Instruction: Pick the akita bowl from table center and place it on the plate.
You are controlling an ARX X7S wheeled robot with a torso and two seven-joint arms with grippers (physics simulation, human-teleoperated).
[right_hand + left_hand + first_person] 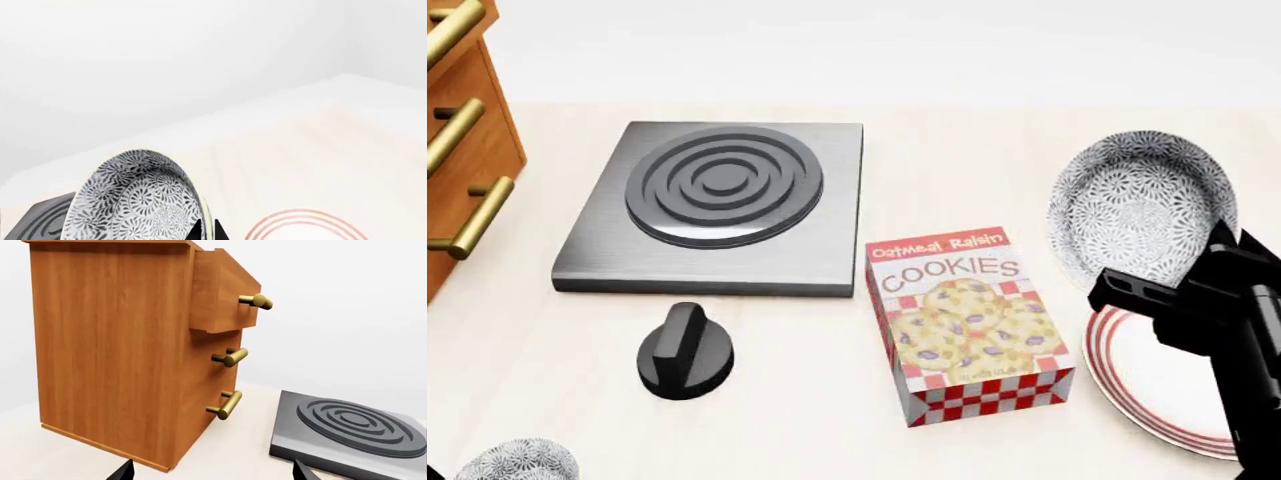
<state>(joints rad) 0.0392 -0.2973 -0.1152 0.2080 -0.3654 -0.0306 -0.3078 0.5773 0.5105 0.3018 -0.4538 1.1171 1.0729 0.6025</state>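
Note:
The akita bowl [1141, 205] is white with a dense grey-black floral pattern. It hangs tilted on its side, off the table, over the far edge of the plate [1154, 390], which is white with red rings. My right gripper [1217, 240] is shut on the bowl's rim. In the right wrist view its fingers [207, 231] pinch the rim of the akita bowl [137, 200], with the plate [303, 225] beyond. My left gripper [212, 472] is open and holds nothing; it faces the wooden cabinet.
A cookies box [968, 320] stands just left of the plate. A black stove plate [721, 200] and a black knob [687, 350] sit further left. A wooden drawer cabinet [461, 130] stands at the far left. A second patterned bowl [514, 462] is at the near left edge.

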